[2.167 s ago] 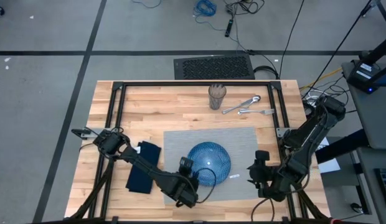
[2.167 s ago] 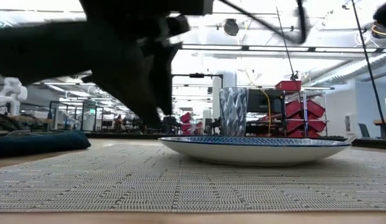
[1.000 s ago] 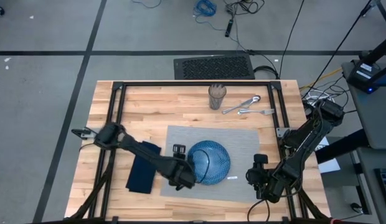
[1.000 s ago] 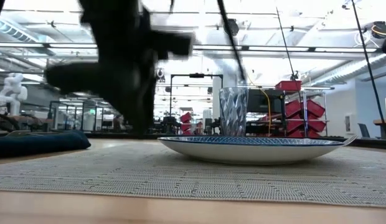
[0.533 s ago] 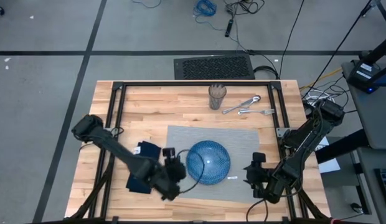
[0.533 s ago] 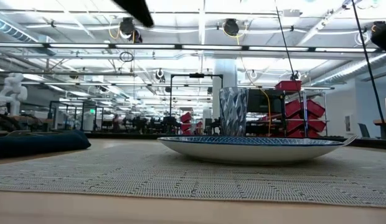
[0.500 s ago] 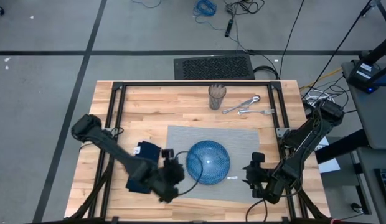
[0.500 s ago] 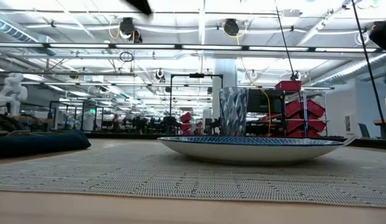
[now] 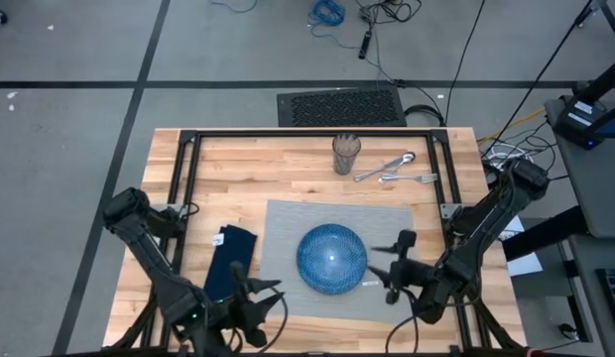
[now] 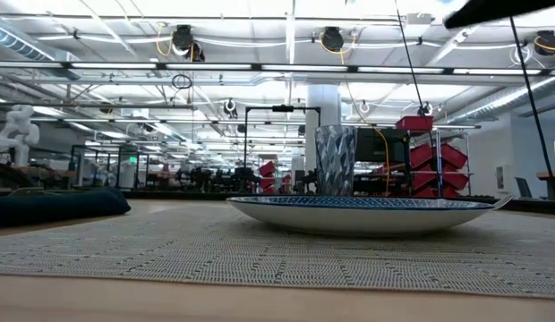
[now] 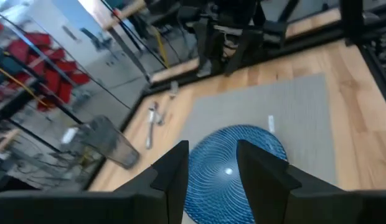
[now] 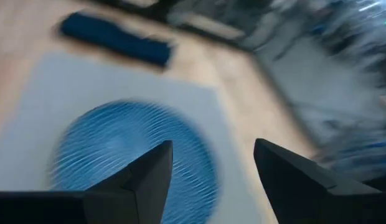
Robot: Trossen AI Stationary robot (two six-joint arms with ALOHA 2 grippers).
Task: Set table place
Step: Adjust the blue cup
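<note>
The left gripper (image 9: 250, 297), narrow and empty, has pulled back from the plate (image 9: 331, 258) to the near edge. The right gripper (image 9: 392, 266), wide and empty, has swung toward the plate on the mat (image 9: 288, 223). Plate seems placed; napkin (image 9: 228, 263), cup (image 9: 345, 154), cutlery (image 9: 395, 169) wait on the table (image 9: 248, 164). Workshop behind.

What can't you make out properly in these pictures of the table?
- Cutlery: high view, too small to tell the pieces apart.
- Napkin: high view, its near end hidden under the left arm.
- Plate: right wrist view, pattern smeared by blur.
- White tag on placemat: too small to read.
</note>
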